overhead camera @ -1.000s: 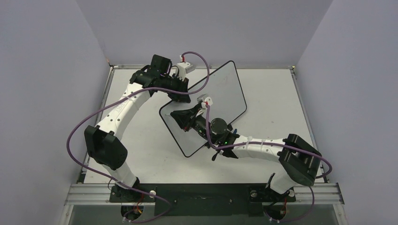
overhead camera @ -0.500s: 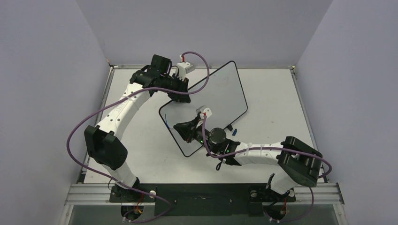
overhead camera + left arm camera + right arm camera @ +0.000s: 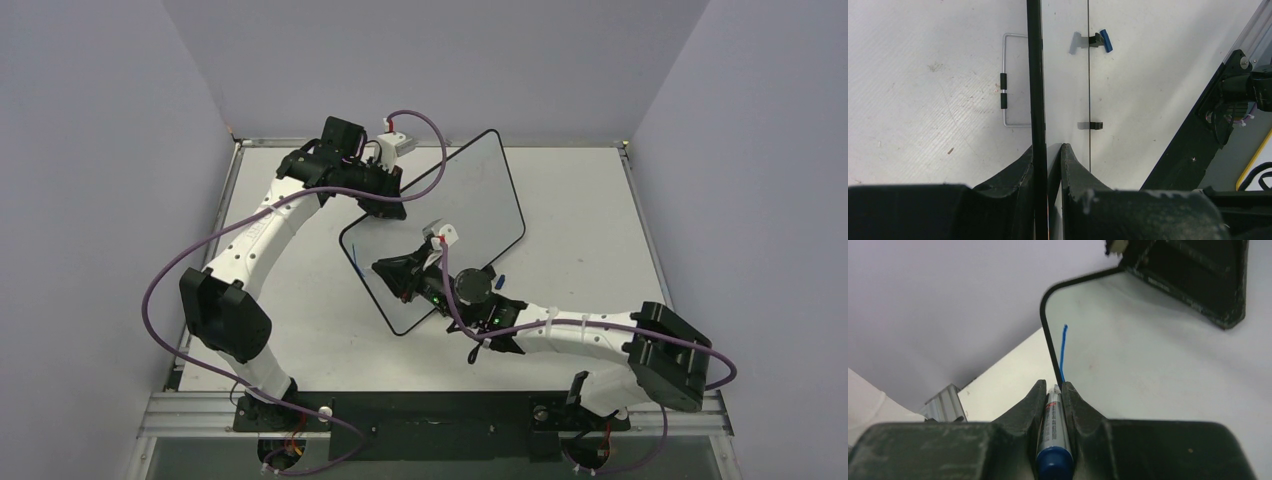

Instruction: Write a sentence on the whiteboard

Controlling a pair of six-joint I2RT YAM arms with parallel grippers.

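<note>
The whiteboard (image 3: 470, 200) is propped at a tilt in mid-table. My left gripper (image 3: 388, 203) is shut on its upper left rim. In the left wrist view the board shows edge-on, with its black rim (image 3: 1034, 75) between my closed jaws (image 3: 1048, 147). My right gripper (image 3: 385, 270) is shut on a blue-capped marker pen (image 3: 1055, 425), tip at the board's left corner. The sentence is only one short blue stroke (image 3: 1063, 350) beside the rim, also visible from above (image 3: 352, 262). The board (image 3: 1148, 365) is otherwise blank.
A blue marker cap (image 3: 502, 280) lies on the table by the board's near right edge, also in the left wrist view (image 3: 1105, 40). A wire stand (image 3: 1005, 80) lies behind the board. Grey walls close three sides of the table.
My right gripper slid with the marker toward the board's near left corner, and the blue stroke came into view. The right elbow swung out to the right. The left arm stayed still.
</note>
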